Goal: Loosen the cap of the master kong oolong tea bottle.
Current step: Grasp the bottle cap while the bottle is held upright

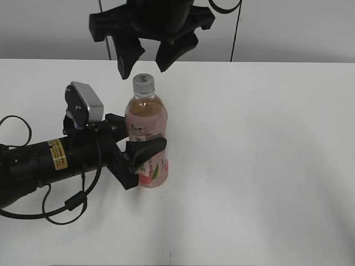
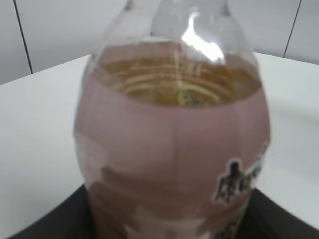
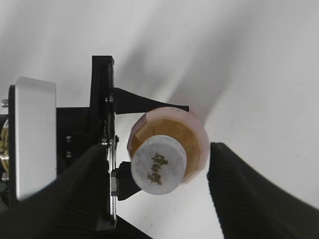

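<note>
Master kong oolong tea bottle (image 1: 146,141) upright on the white table (image 1: 266,155), clamped at its label by the left gripper (image 1: 138,157). Right gripper (image 1: 145,62) above the cap (image 1: 143,83), jaws spread wide, holding nothing, apart from cap.

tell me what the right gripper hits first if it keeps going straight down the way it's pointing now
Most likely the cap: the right gripper hangs open above the bottle, fingers pointing down, and its wrist view shows the cap between them. Height above the cap is hard to judge.
</note>
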Controlling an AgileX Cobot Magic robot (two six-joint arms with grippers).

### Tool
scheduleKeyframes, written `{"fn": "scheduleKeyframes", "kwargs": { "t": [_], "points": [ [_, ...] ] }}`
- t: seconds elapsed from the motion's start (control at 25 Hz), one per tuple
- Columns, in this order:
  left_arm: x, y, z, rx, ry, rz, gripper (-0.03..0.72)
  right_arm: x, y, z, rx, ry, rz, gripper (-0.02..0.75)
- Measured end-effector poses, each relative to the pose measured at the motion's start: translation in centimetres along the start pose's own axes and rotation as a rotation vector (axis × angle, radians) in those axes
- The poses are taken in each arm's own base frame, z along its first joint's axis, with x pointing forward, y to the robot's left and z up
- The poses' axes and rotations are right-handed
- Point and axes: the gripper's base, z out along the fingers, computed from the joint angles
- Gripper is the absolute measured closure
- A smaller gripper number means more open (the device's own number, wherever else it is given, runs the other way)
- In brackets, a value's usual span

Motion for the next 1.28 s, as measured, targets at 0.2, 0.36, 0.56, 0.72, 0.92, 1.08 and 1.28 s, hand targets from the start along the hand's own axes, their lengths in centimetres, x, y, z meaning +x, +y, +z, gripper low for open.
{"fn": "scheduleKeyframes", "kwargs": {
  "t": [0.2, 0.36, 0.56, 0.72, 0.92, 1.08, 1.28],
  "points": [
    [0.0, 0.0, 0.0, -0.002, 0.001, -0.001, 0.303, 0.0, 0.1, 0.3, -0.011, 0.007, 0.005, 0.256],
    [0.0, 0.0, 0.0, -0.004, 0.0, -0.001, 0.303, 0.0, 0.1, 1.4, -0.015, 0.031, 0.01, 0.256],
    [0.0, 0.0, 0.0, -0.004, 0.0, -0.002, 0.303, 0.0, 0.1, 1.8, -0.016, 0.041, 0.01, 0.256],
    [0.0, 0.0, 0.0, -0.005, 0.0, -0.002, 0.303, 0.0, 0.1, 1.8, -0.017, 0.041, 0.01, 0.286],
    [0.0, 0.1, 0.0, -0.007, 0.0, -0.003, 0.303, 0.0, 0.1, 1.8, -0.017, 0.041, -0.002, 0.377],
    [0.0, 0.1, 0.0, -0.007, 0.0, -0.003, 0.303, 0.0, 0.1, 1.8, -0.017, 0.041, -0.007, 0.393],
    [0.0, 0.1, 0.0, -0.009, -0.001, -0.003, 0.303, 0.0, 0.0, 2.0, -0.013, 0.044, -0.037, 0.45]
  ]
}}
